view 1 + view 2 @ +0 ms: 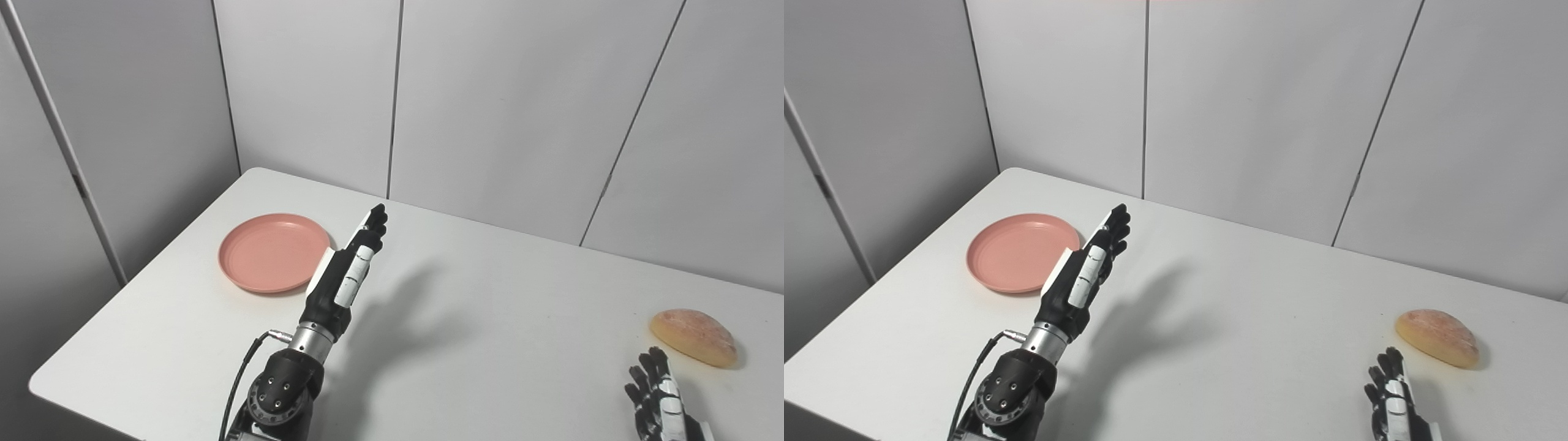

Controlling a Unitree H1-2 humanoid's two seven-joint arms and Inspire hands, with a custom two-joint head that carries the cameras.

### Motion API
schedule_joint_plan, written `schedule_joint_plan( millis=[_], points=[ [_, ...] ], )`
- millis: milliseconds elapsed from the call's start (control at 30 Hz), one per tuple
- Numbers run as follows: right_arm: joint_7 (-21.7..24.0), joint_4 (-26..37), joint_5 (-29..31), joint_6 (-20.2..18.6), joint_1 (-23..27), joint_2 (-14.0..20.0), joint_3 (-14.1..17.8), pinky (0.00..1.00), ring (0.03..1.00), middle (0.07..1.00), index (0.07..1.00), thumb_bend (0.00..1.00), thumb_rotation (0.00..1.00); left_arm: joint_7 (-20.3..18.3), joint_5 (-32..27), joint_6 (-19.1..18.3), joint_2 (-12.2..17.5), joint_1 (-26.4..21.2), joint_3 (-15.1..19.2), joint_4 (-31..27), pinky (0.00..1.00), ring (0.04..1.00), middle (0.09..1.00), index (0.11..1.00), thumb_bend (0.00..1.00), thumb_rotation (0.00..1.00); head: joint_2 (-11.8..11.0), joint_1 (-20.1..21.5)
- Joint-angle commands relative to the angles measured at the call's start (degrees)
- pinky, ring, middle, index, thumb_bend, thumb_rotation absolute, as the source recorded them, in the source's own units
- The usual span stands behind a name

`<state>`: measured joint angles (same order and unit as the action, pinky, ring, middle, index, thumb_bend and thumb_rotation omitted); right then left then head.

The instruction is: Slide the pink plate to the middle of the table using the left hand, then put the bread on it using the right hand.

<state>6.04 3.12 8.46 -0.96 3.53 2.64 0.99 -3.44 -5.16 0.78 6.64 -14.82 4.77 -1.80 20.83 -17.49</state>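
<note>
Pink plate (274, 252) near far-left corner of table (465, 343), not yet slid. Left hand (346, 272) raised just beside its right rim, fingers extended, empty, apparently for pushing. Bread (694, 337) near right edge; right hand (658, 398) open, waiting close by.

The table (478, 318) is bare between the pink plate (269, 252) and the bread (693, 336). The left hand (346, 275) is raised beside the plate's right edge. Walls (502, 104) stand close behind.

Twin head views (overlapping) above table (490, 294)
</note>
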Motion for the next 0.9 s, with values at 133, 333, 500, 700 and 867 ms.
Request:
schedule_joint_plan(
  millis=[133, 333, 500, 700, 867],
  points=[
    [0.37, 2.4, 0.07, 2.97, 0.83, -0.05, -0.05, 1.0, 1.0, 1.0, 1.0, 0.42, 0.95, -0.66, -2.25, 4.86, 4.13, -3.31, 3.78, 2.55, 1.0, 0.993, 0.991, 0.978, 0.77, 1.0, -0.36, -0.4],
    [0.8, 2.7, 0.39, 2.82, 0.62, 0.06, -0.17, 1.0, 1.0, 1.0, 1.0, 0.43, 0.94, 0.02, -2.65, 3.76, 8.0, -5.19, 6.12, 3.55, 1.0, 0.993, 0.991, 0.969, 0.77, 1.0, -0.79, -1.05],
    [0.89, 3.22, 0.68, 1.92, 0.48, -0.01, 0.02, 1.0, 1.0, 1.0, 1.0, 0.43, 0.93, 1.75, -3.22, 1.73, 9.8, -6.9, 8.81, 5.41, 1.0, 0.985, 0.982, 0.976, 0.75, 1.0, -1.14, -1.57],
    [0.91, 3.29, 1.44, 1.17, 0.25, -0.27, 0.02, 1.0, 1.0, 1.0, 1.0, 0.45, 0.92, 2.55, -3.63, 3.73, 12.26, -8.68, 11.62, 10.5, 0.97, 0.954, 0.944, 0.948, 0.72, 1.0, -1.92, -1.35],
    [0.75, 3.97, 1.1, 0.53, 0.12, -0.22, -0.15, 1.0, 1.0, 1.0, 1.0, 0.41, 0.93, 3.71, -4.3, 6.0, 13.51, -10.47, 14.35, 14.49, 0.93, 0.916, 0.897, 0.902, 0.73, 1.0, -2.28, -1.97]
  ],
)
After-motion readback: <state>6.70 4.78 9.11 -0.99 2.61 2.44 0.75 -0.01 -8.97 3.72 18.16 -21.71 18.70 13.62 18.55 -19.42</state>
